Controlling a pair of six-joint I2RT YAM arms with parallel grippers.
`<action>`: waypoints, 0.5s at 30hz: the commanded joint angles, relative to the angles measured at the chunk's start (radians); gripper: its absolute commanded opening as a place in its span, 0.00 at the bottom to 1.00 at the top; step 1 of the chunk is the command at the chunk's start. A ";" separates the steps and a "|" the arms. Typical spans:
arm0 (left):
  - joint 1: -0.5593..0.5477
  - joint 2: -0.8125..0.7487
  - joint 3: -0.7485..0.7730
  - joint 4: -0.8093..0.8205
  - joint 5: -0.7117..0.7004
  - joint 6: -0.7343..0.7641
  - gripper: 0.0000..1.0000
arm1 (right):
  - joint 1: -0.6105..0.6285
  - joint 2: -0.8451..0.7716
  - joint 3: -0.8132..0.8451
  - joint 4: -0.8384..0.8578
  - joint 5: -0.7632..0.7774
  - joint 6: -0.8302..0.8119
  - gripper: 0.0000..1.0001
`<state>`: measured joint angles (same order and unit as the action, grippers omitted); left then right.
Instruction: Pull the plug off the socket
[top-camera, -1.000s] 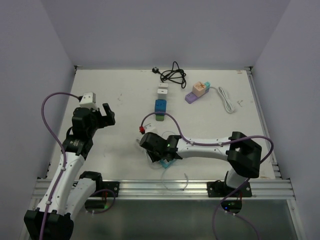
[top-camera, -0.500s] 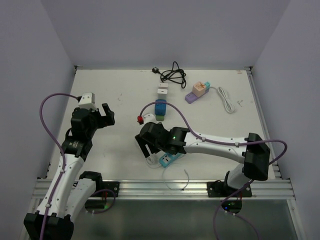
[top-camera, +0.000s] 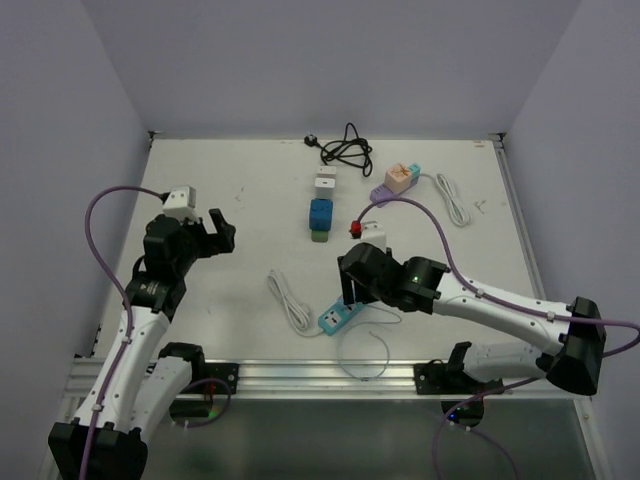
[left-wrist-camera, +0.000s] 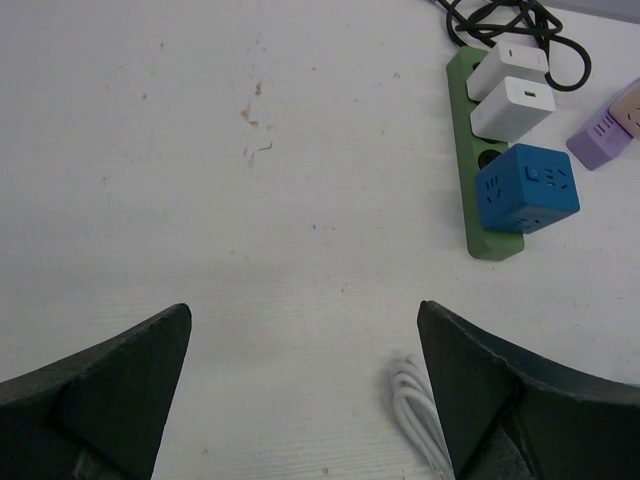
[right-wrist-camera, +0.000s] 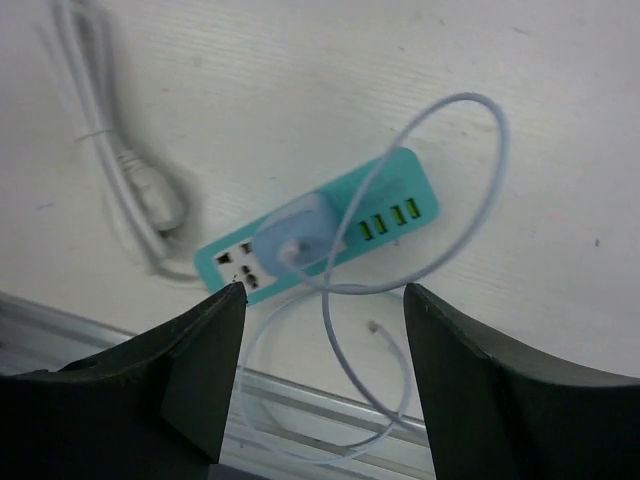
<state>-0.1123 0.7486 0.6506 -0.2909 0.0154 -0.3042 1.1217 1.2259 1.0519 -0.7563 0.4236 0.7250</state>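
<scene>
Plug (right-wrist-camera: 300, 238): seated in socket strip (right-wrist-camera: 400, 205), near edge of surface (right-wrist-camera: 520, 60).
Right hand (right-wrist-camera: 322, 300): spread above plug, empty.
Left hand (left-wrist-camera: 300, 330): spread, well apart.
Risk: unheld strip may lift with plug; cable loop (right-wrist-camera: 480, 200) could snag.

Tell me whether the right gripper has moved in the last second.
Yes: right gripper swung rightward, from left of the green power strip to its right.

Teal socket (right-wrist-camera: 390, 190), white plug (right-wrist-camera: 300, 235), green strip (left-wrist-camera: 458, 120), blue cube (left-wrist-camera: 527, 188)
</scene>
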 joint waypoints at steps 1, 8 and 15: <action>-0.001 0.009 -0.011 0.068 0.086 0.000 1.00 | -0.133 -0.052 -0.133 0.004 -0.035 0.120 0.68; -0.003 0.017 -0.014 0.075 0.107 0.004 1.00 | -0.203 -0.062 -0.265 0.199 -0.146 0.103 0.66; -0.007 0.028 -0.025 0.095 0.193 0.002 1.00 | -0.203 0.081 -0.279 0.351 -0.175 0.044 0.66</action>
<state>-0.1127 0.7734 0.6403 -0.2562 0.1421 -0.3038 0.9207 1.2465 0.7830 -0.5339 0.2676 0.7986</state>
